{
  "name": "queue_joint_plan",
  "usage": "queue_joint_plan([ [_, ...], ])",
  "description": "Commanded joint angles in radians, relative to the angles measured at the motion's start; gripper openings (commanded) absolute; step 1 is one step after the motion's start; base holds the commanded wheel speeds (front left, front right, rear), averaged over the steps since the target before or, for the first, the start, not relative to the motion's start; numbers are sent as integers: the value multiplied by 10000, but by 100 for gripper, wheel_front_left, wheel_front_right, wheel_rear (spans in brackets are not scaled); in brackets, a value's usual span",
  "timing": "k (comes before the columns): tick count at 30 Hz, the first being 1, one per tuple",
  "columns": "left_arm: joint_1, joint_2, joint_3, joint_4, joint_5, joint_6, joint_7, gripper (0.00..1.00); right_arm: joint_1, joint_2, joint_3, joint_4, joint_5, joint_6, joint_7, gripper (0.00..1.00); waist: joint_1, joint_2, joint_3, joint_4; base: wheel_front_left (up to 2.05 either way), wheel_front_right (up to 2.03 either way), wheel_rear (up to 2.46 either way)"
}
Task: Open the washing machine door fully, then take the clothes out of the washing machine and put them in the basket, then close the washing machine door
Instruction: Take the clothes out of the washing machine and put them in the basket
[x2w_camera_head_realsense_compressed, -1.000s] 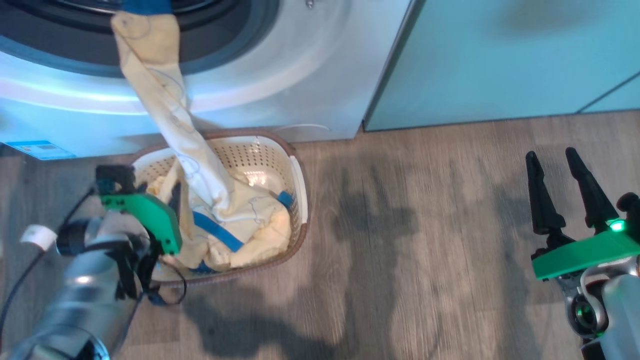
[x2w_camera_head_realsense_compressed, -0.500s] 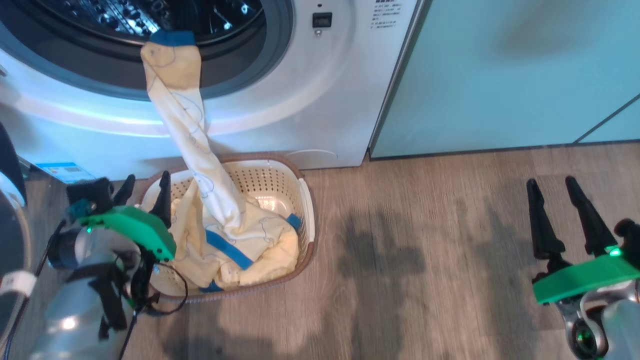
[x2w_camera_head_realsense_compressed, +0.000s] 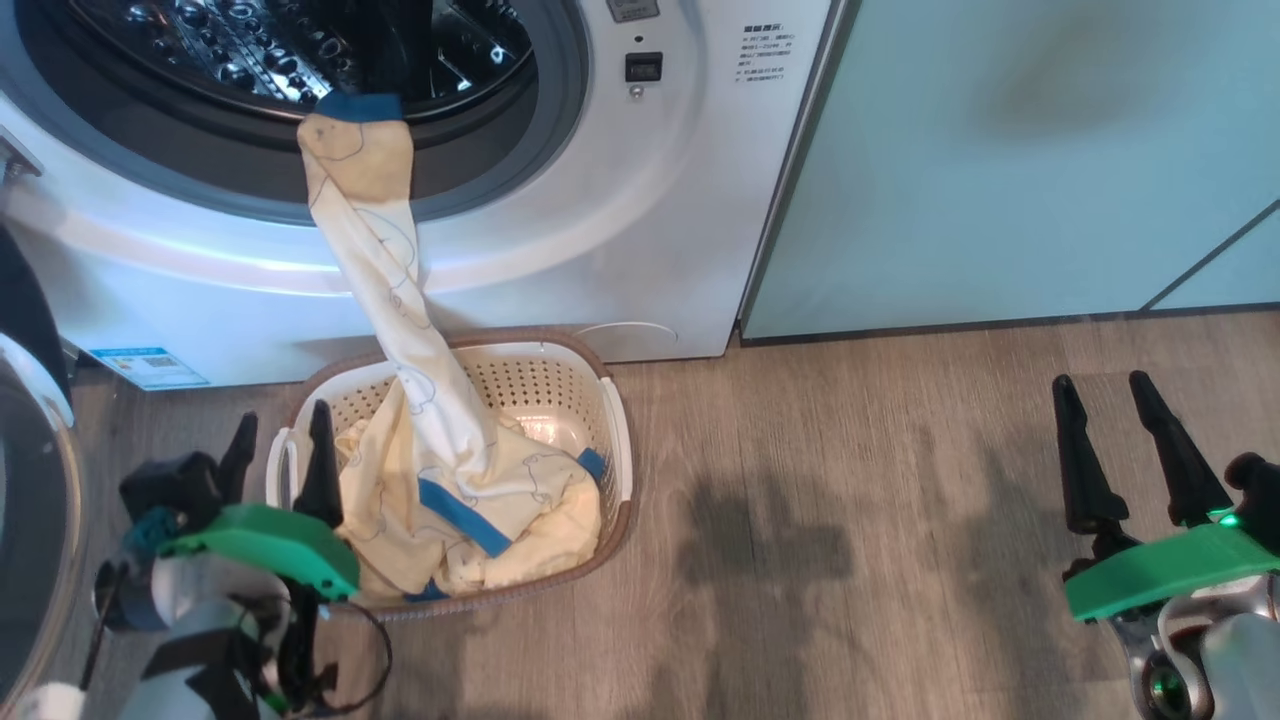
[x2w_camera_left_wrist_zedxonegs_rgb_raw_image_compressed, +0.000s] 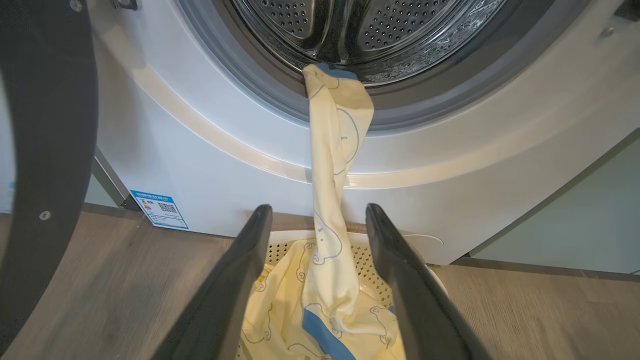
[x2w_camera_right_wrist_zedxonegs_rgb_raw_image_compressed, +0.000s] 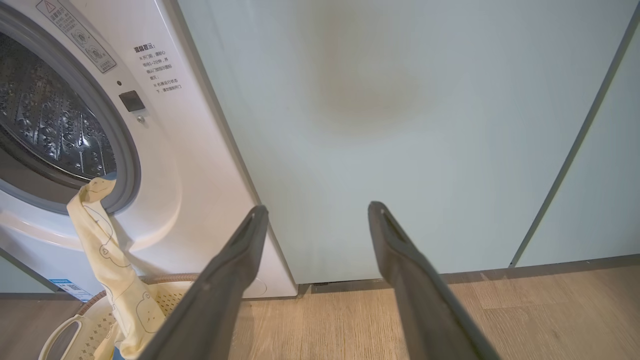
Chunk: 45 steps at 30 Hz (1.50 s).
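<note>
Although the head camera has tilted upward, the head view shows the left tool (x2w_camera_head_realsense_compressed: 284, 415) lifted out of the small cream perforated plastic basket (x2w_camera_head_realsense_compressed: 620, 440). It stands at the basket's left rim, jaws wide, empty. The right tool (x2w_camera_head_realsense_compressed: 1100, 382) hangs wide and empty, well apart.

Judgement: release done, removal unfinished.

Count: one pale cream-yellow, blue-trimmed cloth garment (x2w_camera_head_realsense_compressed: 470, 490), mostly in the basket, top end caught on the drum lip (x2w_camera_head_realsense_compressed: 470, 200) of one big white front-loading washing machine (x2w_camera_head_realsense_compressed: 650, 200).

Left wrist view: one glossy black round door (x2w_camera_left_wrist_zedxonegs_rgb_raw_image_compressed: 50, 125) stands open.

Right wrist view: jaws spread before pale green cabinets (x2w_camera_right_wrist_zedxonegs_rgb_raw_image_compressed: 400, 125).
</note>
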Motion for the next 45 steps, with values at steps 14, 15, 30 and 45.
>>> queue_joint_plan([
  [14,243,-342,1240,-388,700,-489,-104,100,177,-103,211,-256,1,35,-94,100,0,-1,-121,51,0,0,0],
  [15,216,-347,1278,-365,725,-517,-104,100,175,-105,218,-254,2,35,-94,100,0,-1,-119,47,0,0,0],
  [30,-1543,349,790,842,961,-997,476,100,-37,-119,314,-318,16,35,-94,100,0,-1,408,-67,0,0,0],
  [45,-5294,1534,17,3487,82,-1392,2610,100,-752,3,443,-412,71,35,-94,100,0,-1,2006,-888,0,0,0],
])
